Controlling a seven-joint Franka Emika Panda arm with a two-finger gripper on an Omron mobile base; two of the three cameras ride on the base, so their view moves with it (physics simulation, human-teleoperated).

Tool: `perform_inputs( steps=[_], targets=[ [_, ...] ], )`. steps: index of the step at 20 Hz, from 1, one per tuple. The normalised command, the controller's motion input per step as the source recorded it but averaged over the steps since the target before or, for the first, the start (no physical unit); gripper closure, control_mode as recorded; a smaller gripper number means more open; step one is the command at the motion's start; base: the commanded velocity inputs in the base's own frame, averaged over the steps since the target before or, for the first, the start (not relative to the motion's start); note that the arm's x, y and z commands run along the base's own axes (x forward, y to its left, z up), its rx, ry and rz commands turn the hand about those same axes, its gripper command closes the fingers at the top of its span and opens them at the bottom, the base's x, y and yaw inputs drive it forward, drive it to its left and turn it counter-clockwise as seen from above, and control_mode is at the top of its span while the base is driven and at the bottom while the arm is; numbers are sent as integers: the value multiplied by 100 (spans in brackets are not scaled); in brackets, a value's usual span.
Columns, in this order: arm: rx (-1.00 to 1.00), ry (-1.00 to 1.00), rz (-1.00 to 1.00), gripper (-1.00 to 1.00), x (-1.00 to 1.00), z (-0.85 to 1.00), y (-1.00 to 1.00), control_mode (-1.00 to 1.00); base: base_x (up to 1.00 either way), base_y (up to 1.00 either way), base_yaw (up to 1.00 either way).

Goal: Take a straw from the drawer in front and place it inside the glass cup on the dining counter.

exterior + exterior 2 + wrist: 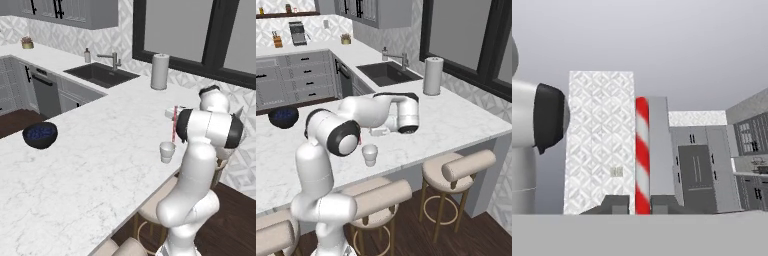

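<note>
Gripper was pinched on the straw. Hand view had the red-and-white striped straw standing between the two dark fingertips, rising straight up the middle of the frame, with patterned wall tile and grey cabinet fronts behind it.

In the left base view the straw showed as a thin red-pink stick, roughly upright, just left of the arm's dark elbow joint. It sat above the glass cup and slightly to the right of it, lower end not inside the rim. Whether it lined up with the cup opening, couldn't tell from that angle.

The glass cup stood upright on the white marble tabletop, near its front edge by the stools. In the right base view the glass cup was just right of the arm's big shoulder joint, with the forearm bent over the tabletop above and behind it. A speck of red showed at the joint's edge there; the straw was otherwise hidden by the arm.

The dark bowl of blue berries sat well to the left on the same tabletop. Paper towel roll stood upright beside the sink at the back. Padded stools lined the near side.
</note>
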Motion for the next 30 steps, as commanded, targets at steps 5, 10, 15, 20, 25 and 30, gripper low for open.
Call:
perform_inputs(
  steps=[5, 10, 15, 20, 25, 30],
  targets=[
    [0, 0, 0, 100, 22, -7, -12, -100, 0, 0, 0],
    [0, 0, 0, 100, 24, -28, -7, -100, 0, 0, 0],
    [-1, 0, 0, 100, 19, -41, 0, -100, 0, 0, 0],
    [0, 0, 0, 100, 23, -30, -3, -100, 0, 0, 0],
    [0, 0, 0, 100, 21, -28, -10, -100, 0, 0, 0],
    [0, 0, 0, 100, 26, -30, -3, -100, 0, 0, 0]
  ],
)
